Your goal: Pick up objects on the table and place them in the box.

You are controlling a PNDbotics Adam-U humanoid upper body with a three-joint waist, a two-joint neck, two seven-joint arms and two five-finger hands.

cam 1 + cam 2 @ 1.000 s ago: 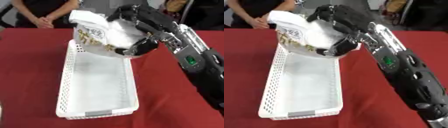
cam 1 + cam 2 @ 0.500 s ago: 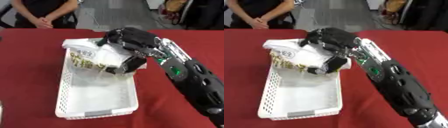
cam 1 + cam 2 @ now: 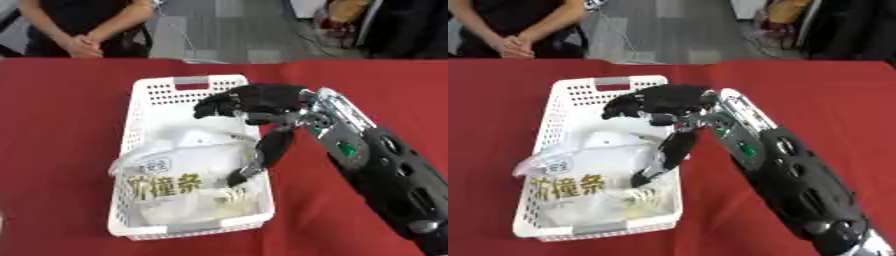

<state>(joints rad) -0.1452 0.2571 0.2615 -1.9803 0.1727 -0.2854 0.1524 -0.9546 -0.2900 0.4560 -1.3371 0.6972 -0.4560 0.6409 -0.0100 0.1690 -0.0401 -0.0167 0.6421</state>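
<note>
Lying inside the white box [image 3: 154, 102], toward its near end, a pale bag [image 3: 179, 185] with printed characters is seen. Above the box's middle the right hand [image 3: 258, 107] is held, fingers spread and relaxed, thumb touching the bag, over the red worktop [image 3: 61, 130].

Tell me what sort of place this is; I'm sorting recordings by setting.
Probably an indoor lab or demo space: a table under a red cloth, a white perforated plastic basket holding a clear printed bag, the black right hand above it, grey floor behind.
</note>
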